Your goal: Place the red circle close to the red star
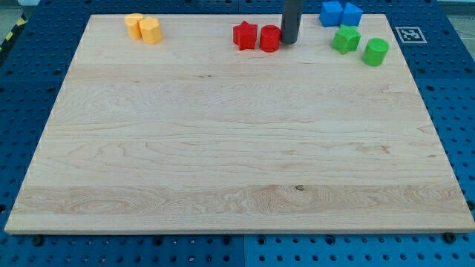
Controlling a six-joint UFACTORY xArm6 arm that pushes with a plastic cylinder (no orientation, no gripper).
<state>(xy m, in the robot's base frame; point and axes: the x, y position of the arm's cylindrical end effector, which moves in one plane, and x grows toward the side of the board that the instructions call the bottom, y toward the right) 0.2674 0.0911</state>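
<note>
The red circle sits near the view's top, just right of the red star; the two look almost touching. My tip is at the red circle's right side, touching or nearly touching it. The dark rod rises from there out of the view's top edge.
Two yellow blocks sit together at the top left. Two blue blocks sit at the top right, with a green star-like block and a green cylinder below them. The wooden board lies on a blue perforated table.
</note>
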